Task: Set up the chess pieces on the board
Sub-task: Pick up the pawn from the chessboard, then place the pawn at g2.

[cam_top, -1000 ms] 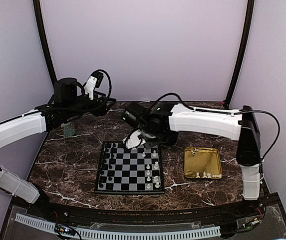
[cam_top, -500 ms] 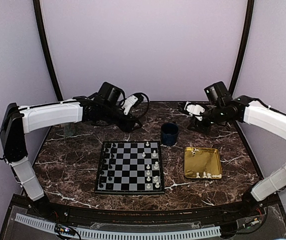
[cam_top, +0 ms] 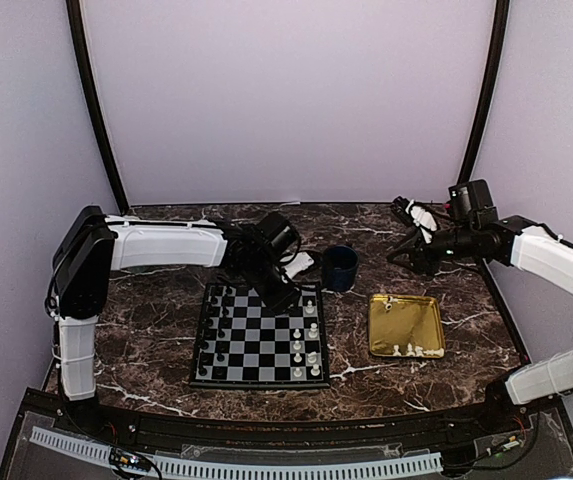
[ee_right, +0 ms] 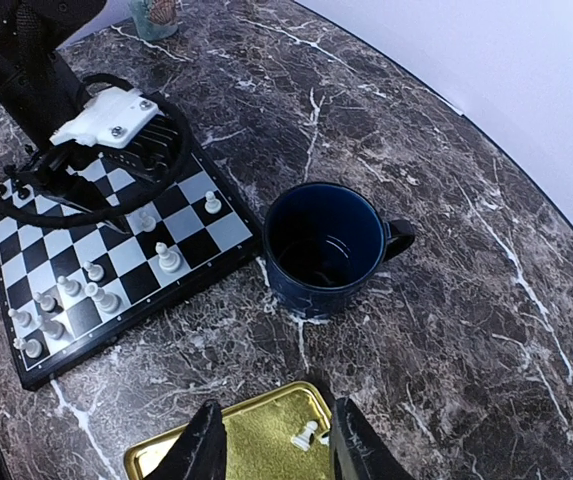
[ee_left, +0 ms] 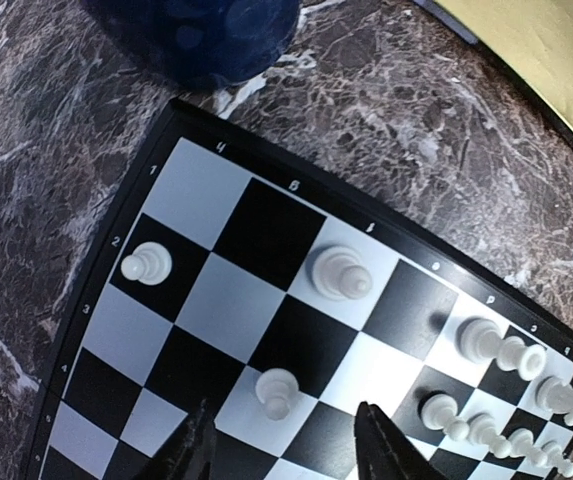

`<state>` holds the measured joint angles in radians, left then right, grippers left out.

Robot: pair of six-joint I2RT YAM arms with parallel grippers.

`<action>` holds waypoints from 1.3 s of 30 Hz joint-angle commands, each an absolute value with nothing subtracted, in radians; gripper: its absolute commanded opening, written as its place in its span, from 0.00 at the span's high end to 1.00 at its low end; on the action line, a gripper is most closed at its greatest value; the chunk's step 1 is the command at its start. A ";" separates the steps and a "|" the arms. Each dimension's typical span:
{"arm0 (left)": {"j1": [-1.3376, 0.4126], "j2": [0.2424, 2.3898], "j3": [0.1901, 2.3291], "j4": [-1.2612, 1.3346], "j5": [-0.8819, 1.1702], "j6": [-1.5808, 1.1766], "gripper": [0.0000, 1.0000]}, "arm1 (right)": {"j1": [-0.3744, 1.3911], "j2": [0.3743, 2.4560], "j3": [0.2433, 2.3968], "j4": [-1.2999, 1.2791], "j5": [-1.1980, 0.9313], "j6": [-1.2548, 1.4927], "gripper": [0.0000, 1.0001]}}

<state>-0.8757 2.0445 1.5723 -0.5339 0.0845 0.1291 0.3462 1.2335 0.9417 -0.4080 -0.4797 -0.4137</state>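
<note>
The board [cam_top: 257, 383] lies at the table's middle, with black pieces [cam_top: 216, 322] along its left side and cream-white chess pieces [cam_top: 311, 331] along its right side. My left gripper [cam_top: 284, 292] is open and empty low over the board's far right corner. In the left wrist view [ee_left: 284, 452] a white pawn [ee_left: 276, 392] stands just ahead of the gap between the fingers [ee_left: 192, 452], untouched. My right gripper [cam_top: 407, 250] is open and empty, high at the back right. In the right wrist view [ee_right: 278, 455] it is above the gold tray's far edge, with a white pawn [ee_right: 306, 433] lying below.
A dark blue mug [cam_top: 340, 267] stands just behind the board's far right corner. The gold tray [cam_top: 406, 322] to the board's right holds a few white pieces [cam_top: 412, 349]. A small glass [ee_right: 154, 14] stands at the back left.
The right arm has drawn back from the board's far edge to the back right. The left arm has swung from the back left to the board's far right corner. The mug is now uncovered.
</note>
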 commanded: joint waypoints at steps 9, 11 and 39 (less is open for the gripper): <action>-0.874 2.071 1.610 -0.540 0.029 0.129 0.65 | 0.343 1.253 0.922 -0.364 -0.534 -0.409 0.63; -0.874 2.083 1.618 -0.541 0.048 0.131 0.67 | 0.343 1.256 0.921 -0.365 -0.530 -0.412 0.63; -0.827 2.159 1.686 -0.435 0.156 0.110 0.94 | 0.342 1.298 0.919 -0.368 -0.509 -0.434 0.63</action>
<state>-0.8291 2.1525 1.6550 -0.4511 0.1219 0.1207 0.3458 1.2919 0.9287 -0.3916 -0.5144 -0.4297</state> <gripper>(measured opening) 0.090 0.366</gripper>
